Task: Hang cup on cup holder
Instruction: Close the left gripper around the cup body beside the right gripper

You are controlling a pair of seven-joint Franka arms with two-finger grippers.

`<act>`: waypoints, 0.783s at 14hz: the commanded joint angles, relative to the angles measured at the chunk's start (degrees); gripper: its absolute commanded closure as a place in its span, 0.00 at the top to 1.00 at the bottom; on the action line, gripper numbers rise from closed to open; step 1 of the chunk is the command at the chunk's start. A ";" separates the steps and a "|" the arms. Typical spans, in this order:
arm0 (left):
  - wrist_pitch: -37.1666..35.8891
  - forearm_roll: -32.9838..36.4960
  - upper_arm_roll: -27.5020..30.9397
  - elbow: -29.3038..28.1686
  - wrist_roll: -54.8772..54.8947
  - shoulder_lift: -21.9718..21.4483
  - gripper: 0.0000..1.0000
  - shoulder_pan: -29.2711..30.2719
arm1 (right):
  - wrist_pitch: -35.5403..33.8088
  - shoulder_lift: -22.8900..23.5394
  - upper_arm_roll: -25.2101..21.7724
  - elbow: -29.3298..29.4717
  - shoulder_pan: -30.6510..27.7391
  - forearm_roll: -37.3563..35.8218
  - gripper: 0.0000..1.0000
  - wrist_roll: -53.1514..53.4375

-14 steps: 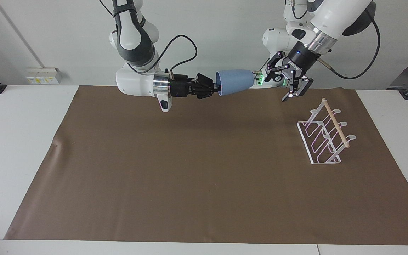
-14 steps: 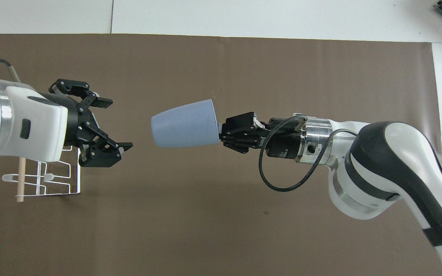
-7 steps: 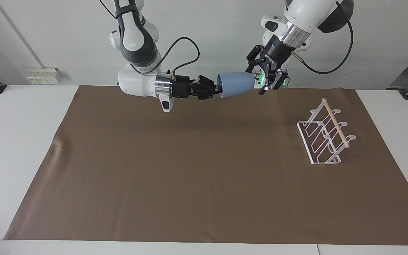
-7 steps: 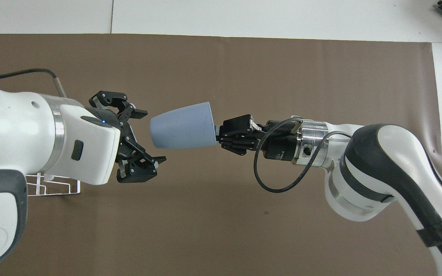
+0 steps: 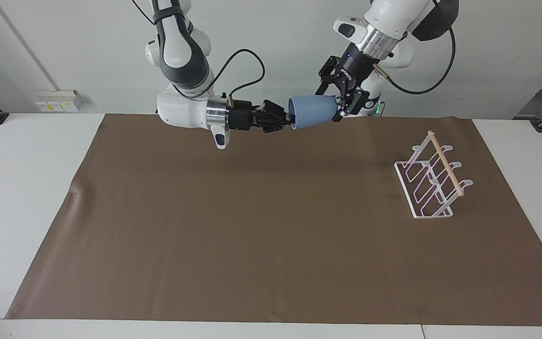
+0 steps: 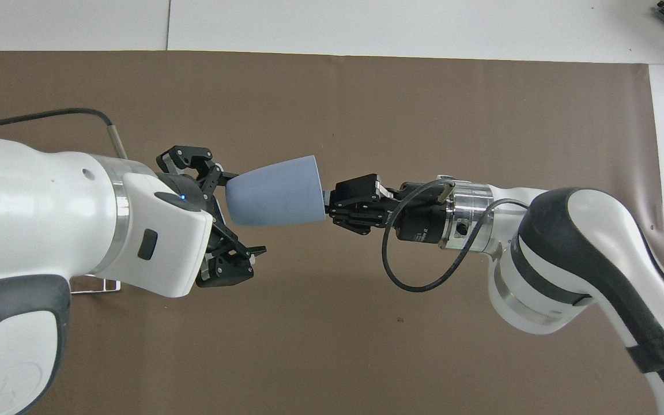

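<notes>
Since a second ago, the left arm has swung in from over the rack end of the table, and its left gripper (image 6: pixel 233 222) now sits with its fingers apart around the narrow bottom end of the cup. Whether the fingers touch the cup yet, I cannot tell.

Going from big to small: a brown mat (image 5: pixel 252 235) covers most of the white table (image 5: pixel 21 197). The white wire cup holder (image 5: pixel 428 183) with its wooden rod stands on the mat at the left arm's end of the table. The light-blue cup (image 5: pixel 312 111) lies on its side up in the air, over the middle part of the mat. The right gripper (image 5: pixel 286 121) is clamped on the cup's rim and holds it out.

I think this is a hand-over. The cup is lifted, but it is well apart from the cup holder. Still left: the left gripper must take it, the right must let go, and the cup must be carried over and hung on a prong.
</notes>
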 commanded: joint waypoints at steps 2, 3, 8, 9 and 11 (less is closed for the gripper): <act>-0.72 -0.09 -2.23 0.82 -1.15 -0.58 1.00 -0.87 | 1.25 -0.60 0.48 -0.74 -0.13 2.19 0.00 -2.00; -0.64 -0.09 -2.67 1.08 -2.54 -0.49 1.00 -0.87 | 1.25 -0.60 0.48 -0.74 -0.13 2.19 0.00 -2.00; 0.42 2.19 -4.16 2.22 -5.44 -0.41 1.00 -1.22 | 1.16 -0.60 0.48 -0.74 -0.13 2.10 0.00 -2.09; 0.59 2.28 -4.43 2.40 -6.94 -0.40 1.00 -1.57 | 1.25 -0.60 0.48 -0.74 -0.13 2.10 0.00 -2.09; 2.60 2.20 -4.52 2.58 -7.57 0.12 1.00 -2.09 | 1.25 -0.60 0.48 -0.74 -0.13 2.10 0.00 -2.00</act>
